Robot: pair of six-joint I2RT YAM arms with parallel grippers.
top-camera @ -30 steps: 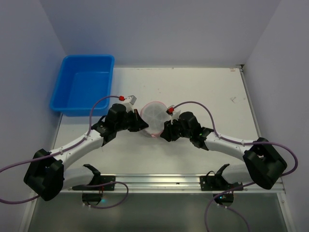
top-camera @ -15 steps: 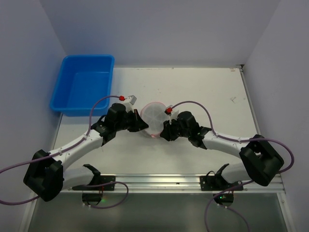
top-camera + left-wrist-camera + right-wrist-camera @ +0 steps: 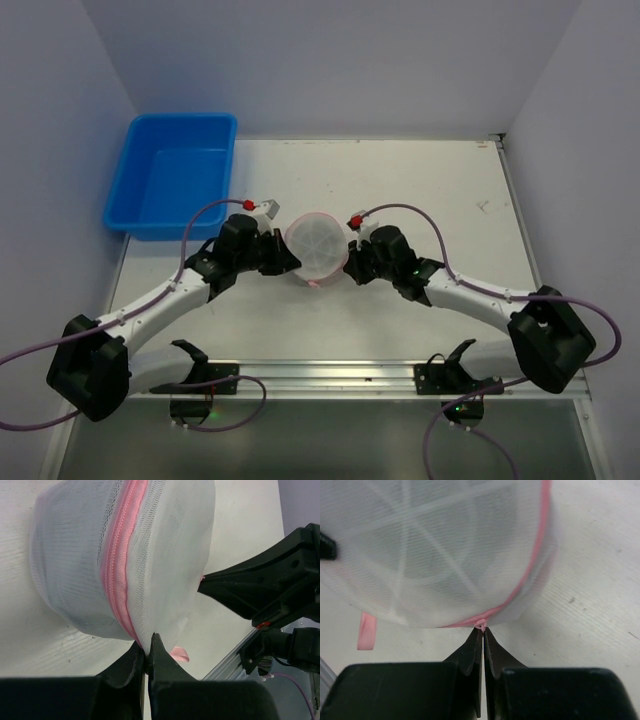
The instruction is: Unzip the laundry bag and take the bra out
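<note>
The laundry bag point(image 3: 317, 245) is a small round white mesh drum with pink zipper trim, zipped shut, near the table's middle between both arms. My left gripper point(image 3: 287, 258) is shut on the bag's edge beside the pink zipper point(image 3: 120, 575), pinching the mesh point(image 3: 148, 642). A pink loop point(image 3: 180, 654) hangs by it. My right gripper point(image 3: 349, 262) is shut on the small pink zipper pull point(image 3: 480, 624) at the bag's rim point(image 3: 470, 555). The bra is hidden inside the bag.
A blue plastic bin point(image 3: 172, 186) stands at the table's back left. The white table point(image 3: 430, 190) stretches out beyond the arms, its metal front rail point(image 3: 320, 372) near the arm bases. Walls close in on both sides.
Both grippers have shifted only a little, and the bag sits much as it did before. Both stay shut on it.
</note>
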